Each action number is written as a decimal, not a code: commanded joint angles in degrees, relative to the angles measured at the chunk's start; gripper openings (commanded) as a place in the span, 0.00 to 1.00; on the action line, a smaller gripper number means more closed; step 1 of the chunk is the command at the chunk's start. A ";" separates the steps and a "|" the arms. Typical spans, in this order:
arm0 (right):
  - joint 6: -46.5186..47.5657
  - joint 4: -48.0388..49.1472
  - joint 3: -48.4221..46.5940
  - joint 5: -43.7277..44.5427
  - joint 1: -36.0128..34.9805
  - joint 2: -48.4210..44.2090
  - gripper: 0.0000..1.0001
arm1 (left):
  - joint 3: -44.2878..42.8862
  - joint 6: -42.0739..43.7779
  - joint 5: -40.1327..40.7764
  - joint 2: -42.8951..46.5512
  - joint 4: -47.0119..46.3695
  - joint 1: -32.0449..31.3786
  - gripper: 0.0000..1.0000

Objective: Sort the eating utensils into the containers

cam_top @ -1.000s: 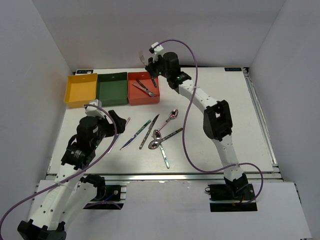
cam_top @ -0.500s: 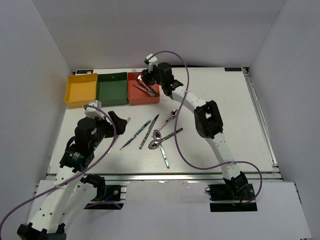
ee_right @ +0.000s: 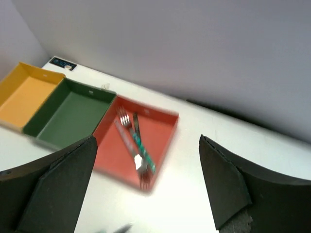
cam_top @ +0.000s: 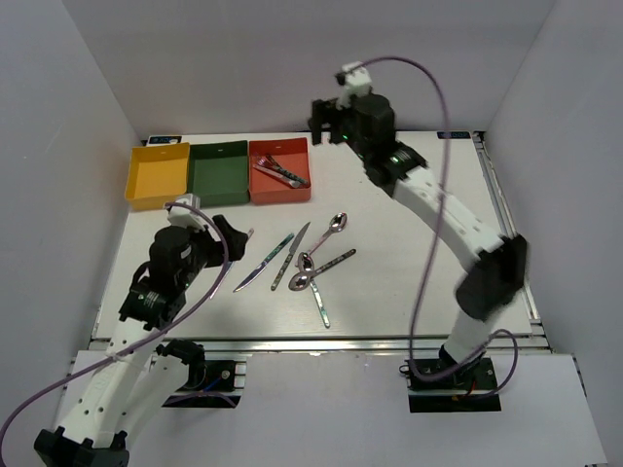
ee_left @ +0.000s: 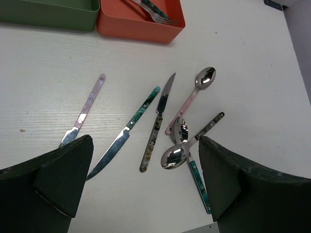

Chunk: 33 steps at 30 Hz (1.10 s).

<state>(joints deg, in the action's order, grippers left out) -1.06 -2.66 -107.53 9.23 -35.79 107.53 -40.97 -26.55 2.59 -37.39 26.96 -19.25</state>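
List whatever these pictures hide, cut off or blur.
Left wrist view: the blade tip of the pink-handled knife sits behind a finger of the left gripper.
Left wrist view: the green bin is cut by the top edge, so its inside is unseen.
Right wrist view: the forks in the red bin are blurred, so their count is unclear.

Top external: fixed high at the near side, looking down over the whole table (cam_top: pixel 389 282).
Left wrist: low and close, tilted down at loose utensils (ee_left: pixel 158 121).
Right wrist: raised, farther off, facing three bins (ee_right: pixel 68 114).
Shared: red-orange bin (cam_top: pixel 273 193) (ee_left: pixel 141 24) (ee_right: pixel 116 150), seen in all three.
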 commanded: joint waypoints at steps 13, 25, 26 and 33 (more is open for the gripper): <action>-29.52 -12.54 72.34 9.83 -0.25 -58.19 0.89 | -26.74 8.25 8.83 -41.94 5.72 -22.93 0.98; -30.76 -31.61 68.86 7.21 0.02 -85.37 0.77 | -43.49 26.28 -5.21 -73.35 1.34 -26.55 0.78; -30.67 -32.40 68.77 6.77 0.02 -85.46 0.77 | -44.10 26.37 -5.92 -74.23 0.73 -26.63 0.78; -31.11 -33.12 68.59 2.02 0.02 -85.99 0.77 | -43.50 26.37 -7.86 -80.82 -0.24 -27.25 0.62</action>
<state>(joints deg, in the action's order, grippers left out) -31.44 -35.22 -37.41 13.93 -36.01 21.93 -83.68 -1.67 -2.70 -117.60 27.94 -45.89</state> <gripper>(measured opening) 0.771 0.636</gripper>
